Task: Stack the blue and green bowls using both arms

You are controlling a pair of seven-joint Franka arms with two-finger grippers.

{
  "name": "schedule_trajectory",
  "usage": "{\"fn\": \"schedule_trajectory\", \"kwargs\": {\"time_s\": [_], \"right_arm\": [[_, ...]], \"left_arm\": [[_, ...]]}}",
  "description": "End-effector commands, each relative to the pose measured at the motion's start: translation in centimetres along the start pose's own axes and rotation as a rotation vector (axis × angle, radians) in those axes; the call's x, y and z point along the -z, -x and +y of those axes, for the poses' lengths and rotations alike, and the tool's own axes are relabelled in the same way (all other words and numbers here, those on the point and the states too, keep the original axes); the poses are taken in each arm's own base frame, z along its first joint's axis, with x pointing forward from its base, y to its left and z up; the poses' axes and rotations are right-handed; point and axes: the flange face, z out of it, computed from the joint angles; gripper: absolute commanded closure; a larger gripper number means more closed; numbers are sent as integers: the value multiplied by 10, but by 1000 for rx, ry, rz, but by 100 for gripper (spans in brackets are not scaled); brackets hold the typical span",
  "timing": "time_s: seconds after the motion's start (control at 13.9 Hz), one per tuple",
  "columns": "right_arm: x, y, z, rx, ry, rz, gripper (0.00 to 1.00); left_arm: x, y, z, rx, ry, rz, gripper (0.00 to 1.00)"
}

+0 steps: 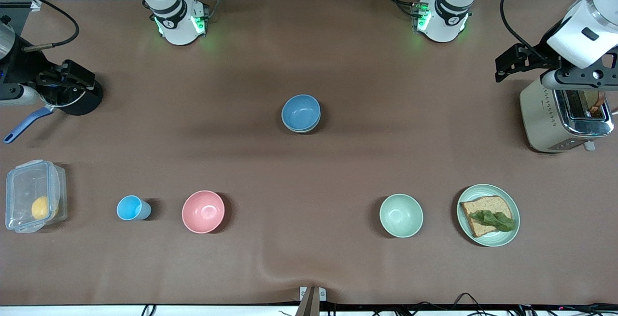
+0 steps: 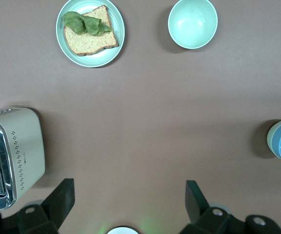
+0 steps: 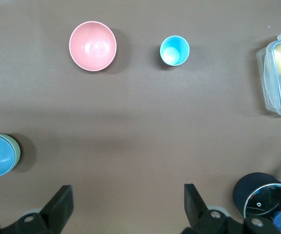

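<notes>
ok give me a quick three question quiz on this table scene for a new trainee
1. True or false: the blue bowl sits inside the green bowl at mid-table.
2. Which lies nearest the plate with bread? A) pink bowl B) mint bowl C) light-blue cup
3. Fill in: the left gripper hangs open over the ____, and the right gripper is open too, beside the lidded pan.

Key
1. True; only the green rim shows under the blue bowl.
2. B
3. toaster
</notes>
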Motion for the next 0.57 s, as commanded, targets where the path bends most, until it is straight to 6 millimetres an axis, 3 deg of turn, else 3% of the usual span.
{"fn": "schedule_trajectory", "kwargs": {"time_s": [0.0, 0.5], "right_arm": [[2, 0, -3, -5, -7, 7, 0], [3, -2, -4, -2, -5, 18, 0]], "left_arm": [[3, -1, 1, 5, 12, -7, 0], [4, 0, -1, -13, 8, -4, 0]]}}
